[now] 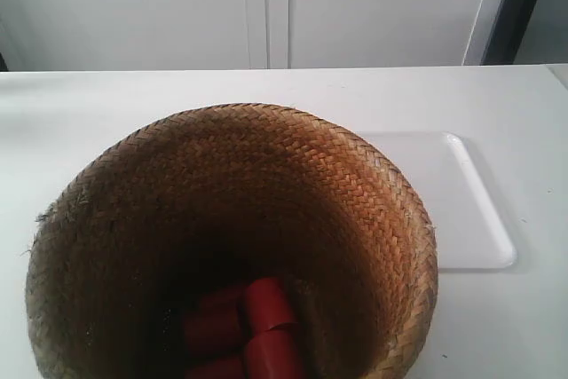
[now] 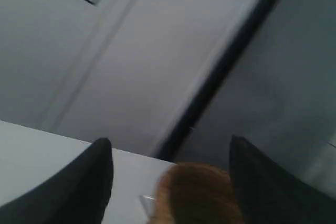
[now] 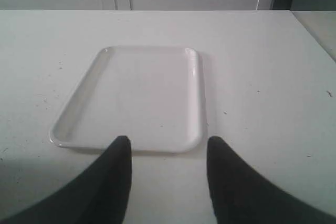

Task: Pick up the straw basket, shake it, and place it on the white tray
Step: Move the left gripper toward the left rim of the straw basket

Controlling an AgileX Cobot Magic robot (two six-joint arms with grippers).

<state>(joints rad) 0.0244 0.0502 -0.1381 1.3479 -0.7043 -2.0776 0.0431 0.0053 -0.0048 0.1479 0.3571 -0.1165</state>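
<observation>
My left gripper holds its dark fingers apart, with a blurred brown piece of the straw basket low between them, nearer one finger, and the white table and pale wall beyond.

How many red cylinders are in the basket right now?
5 visible, all at the bottom of the straw basket: two bright red cylinders toward the exterior view's right, three shadowed ones at their left. The frame edge and shadow may hide more.
</observation>
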